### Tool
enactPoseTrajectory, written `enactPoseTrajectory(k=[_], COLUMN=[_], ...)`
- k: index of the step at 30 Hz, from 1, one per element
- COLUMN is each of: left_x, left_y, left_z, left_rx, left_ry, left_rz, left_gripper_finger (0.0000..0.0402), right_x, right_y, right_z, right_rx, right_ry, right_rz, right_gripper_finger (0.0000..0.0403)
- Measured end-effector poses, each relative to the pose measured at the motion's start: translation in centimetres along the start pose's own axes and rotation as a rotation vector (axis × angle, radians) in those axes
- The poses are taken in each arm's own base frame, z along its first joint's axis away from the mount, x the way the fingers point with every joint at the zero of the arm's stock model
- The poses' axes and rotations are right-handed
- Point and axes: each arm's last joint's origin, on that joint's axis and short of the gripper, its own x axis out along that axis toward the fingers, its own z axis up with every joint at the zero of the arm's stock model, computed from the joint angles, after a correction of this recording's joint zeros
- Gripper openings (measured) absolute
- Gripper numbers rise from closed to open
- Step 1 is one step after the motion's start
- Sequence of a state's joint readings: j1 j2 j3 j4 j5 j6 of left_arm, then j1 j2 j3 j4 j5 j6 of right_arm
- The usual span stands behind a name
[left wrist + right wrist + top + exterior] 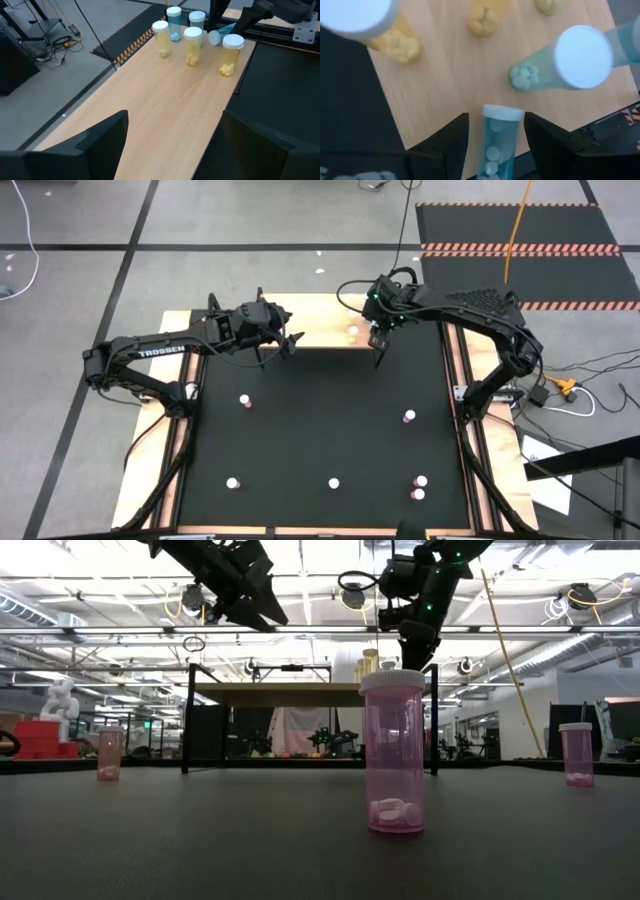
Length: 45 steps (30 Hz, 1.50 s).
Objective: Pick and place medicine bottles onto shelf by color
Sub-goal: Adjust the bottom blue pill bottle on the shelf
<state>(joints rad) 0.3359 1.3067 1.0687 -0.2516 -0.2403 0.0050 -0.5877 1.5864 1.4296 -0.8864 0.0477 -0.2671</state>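
The shelf is a tan board at the table's far edge. On it stand three yellow bottles and two blue bottles, all upright on their bases. My right gripper hovers over the shelf's right part, open around another blue bottle, which also shows tilted in the left wrist view. My left gripper hangs open above the shelf's left part, with nothing between its fingers. Several pink bottles stand on the black mat. My right gripper has the blue bottle's body between its two open fingers, which stand clear of the bottle and slant down from above. The white cap sticks out past the fingertips, pointing sideways. Whether the cap touches the board, I cannot tell.
Pink bottles stand spread over the mat: one mid-left, one mid-right, several along the near edge. One looms close in the low view. The shelf's left half is bare wood. Black legs hold the shelf above the mat.
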Motion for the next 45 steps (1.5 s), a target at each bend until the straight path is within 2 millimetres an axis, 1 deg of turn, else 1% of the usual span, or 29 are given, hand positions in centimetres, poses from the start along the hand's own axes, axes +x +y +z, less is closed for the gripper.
enactPoseTrajectory(k=[5,13,19,22,27,33,37,39,42,45], left_x=[0.0,0.0,0.0,0.0,0.0,-0.1,-0.1,-0.4,-0.9,-1.3], left_y=[0.1,0.1,0.1,0.1,-0.2,-0.4,-0.4,-0.3,-0.2,-0.1], left_z=[0.0,0.0,0.0,0.0,0.0,0.0,0.0,0.1,0.5,0.9], left_rx=[0.017,0.018,0.017,0.016,0.014,-0.001,-0.004,-0.006,-0.019,-0.027], left_ry=[0.0,0.0,-0.001,-0.002,-0.003,-0.003,-0.004,-0.011,-0.041,-0.074], left_rz=[0.004,0.005,0.005,0.005,-0.004,-0.011,-0.011,-0.011,-0.012,-0.015], left_gripper_finger=[0.0324,0.0324,0.0324,0.0324,0.0324,0.0324,0.0324,0.0324,0.0324,0.0324], right_x=[0.0,0.0,0.0,0.3,1.2,1.4,1.0,0.7,-0.3,-1.5], right_y=[0.0,0.0,0.1,0.2,0.4,0.4,0.4,0.5,0.6,0.7], right_z=[0.1,0.1,0.2,0.1,-0.6,-0.7,-0.8,-0.9,-1.1,-1.2], right_rx=[-0.011,-0.023,-0.029,-0.033,-0.033,-0.046,-0.047,-0.041,-0.023,0.009], right_ry=[-0.011,-0.014,-0.023,-0.039,-0.018,-0.011,-0.022,-0.031,-0.059,-0.111], right_rz=[-0.002,0.002,0.026,0.041,0.042,0.045,0.044,0.046,0.078,0.125], right_gripper_finger=[0.018,0.0134,0.0114,0.0115,0.013,0.0132,0.0113,0.0104,0.0098,0.01])
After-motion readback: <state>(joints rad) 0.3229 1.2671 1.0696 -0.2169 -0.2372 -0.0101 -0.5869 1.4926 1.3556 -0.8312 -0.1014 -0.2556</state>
